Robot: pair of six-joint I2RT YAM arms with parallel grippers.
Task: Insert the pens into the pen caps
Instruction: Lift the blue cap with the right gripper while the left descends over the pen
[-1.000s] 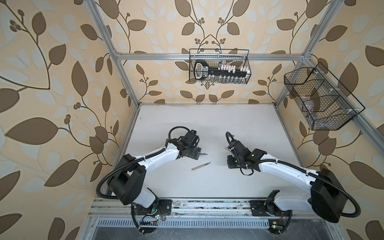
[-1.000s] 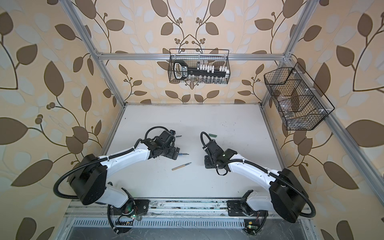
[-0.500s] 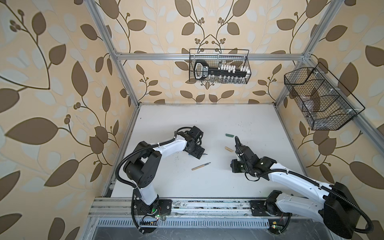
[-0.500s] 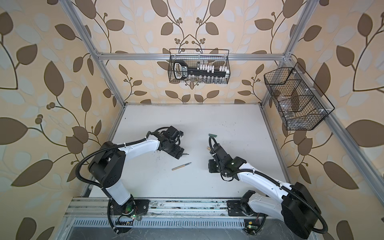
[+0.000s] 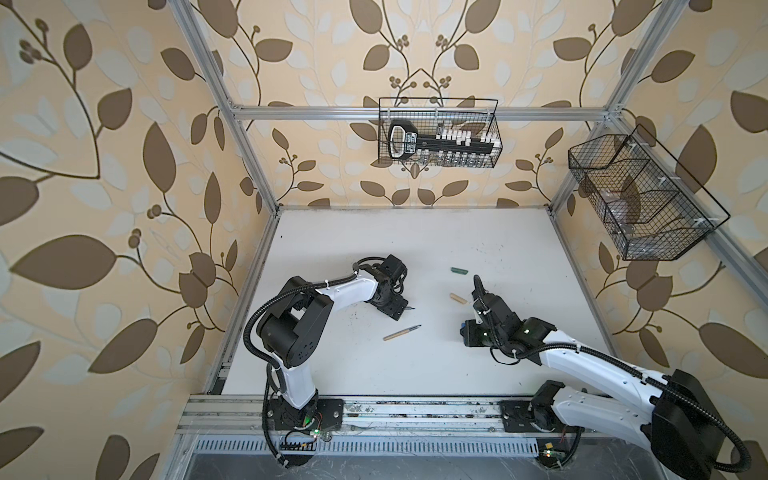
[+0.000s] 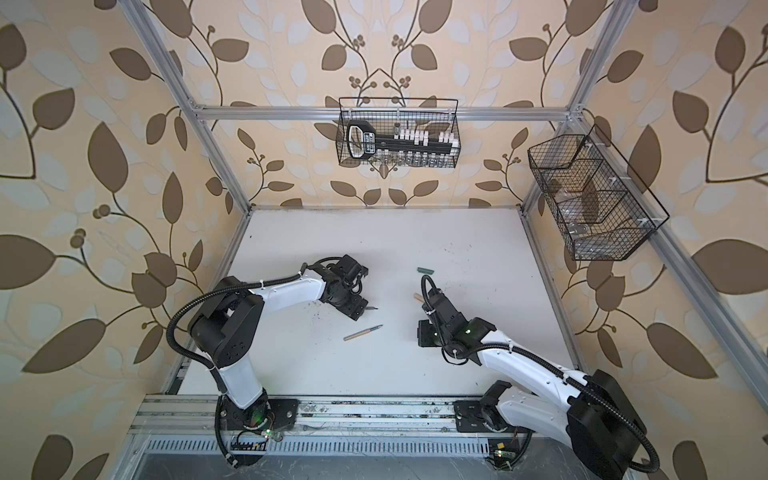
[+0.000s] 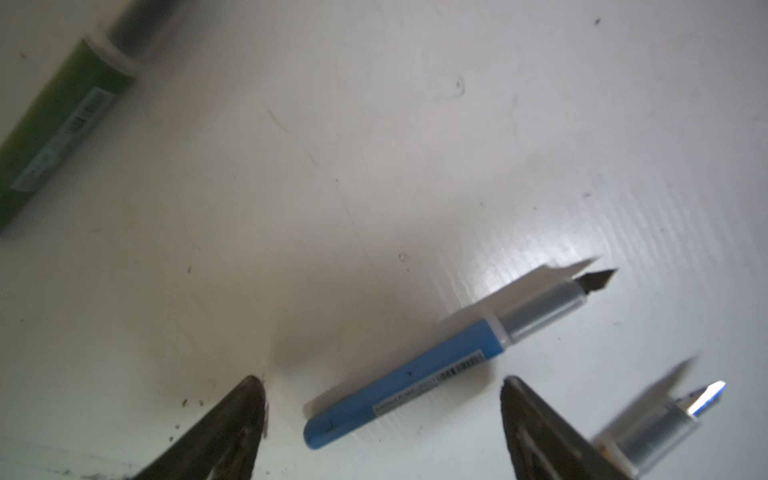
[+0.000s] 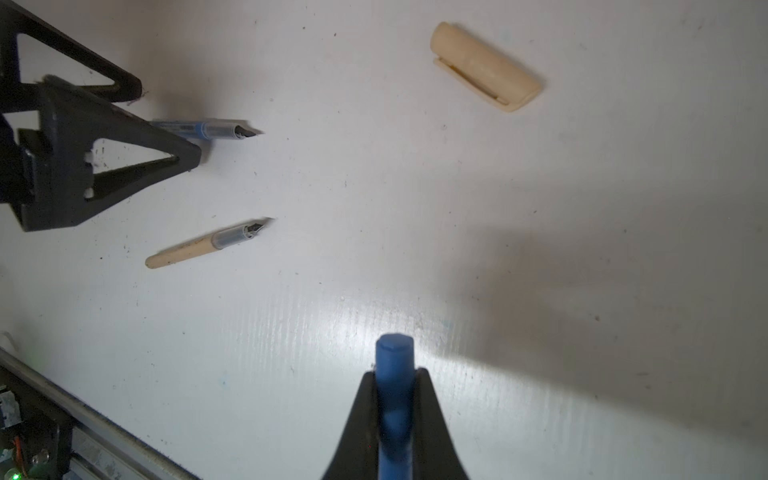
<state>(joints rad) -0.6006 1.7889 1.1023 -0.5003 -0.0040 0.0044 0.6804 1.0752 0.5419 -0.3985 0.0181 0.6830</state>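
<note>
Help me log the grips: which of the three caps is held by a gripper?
The blue cap, pinched in the right gripper. The tan cap and the green cap lie loose on the table.

We catalogue two matching arms.

Left arm (image 5: 353,291): glossy white shell links between bulky black joint housings. A black corrugated cable (image 5: 248,332) runs outside the links, fastened with white ties. Black base plate (image 5: 328,415), with loose wiring and a green light beside it.

Right arm (image 5: 602,368): same white shells and black joints. Black cable loop (image 5: 476,284) at the wrist. We count two small green lights (image 5: 525,331) on the wrist housing.

Left end effector (image 7: 382,380): two black fingers (image 8: 124,133), triangular frames with open cut-outs, narrowing to blunt tips.

Right end effector (image 8: 395,374): black fingers (image 8: 361,415) of the same tapering form; we cannot see their cut-outs.
</note>
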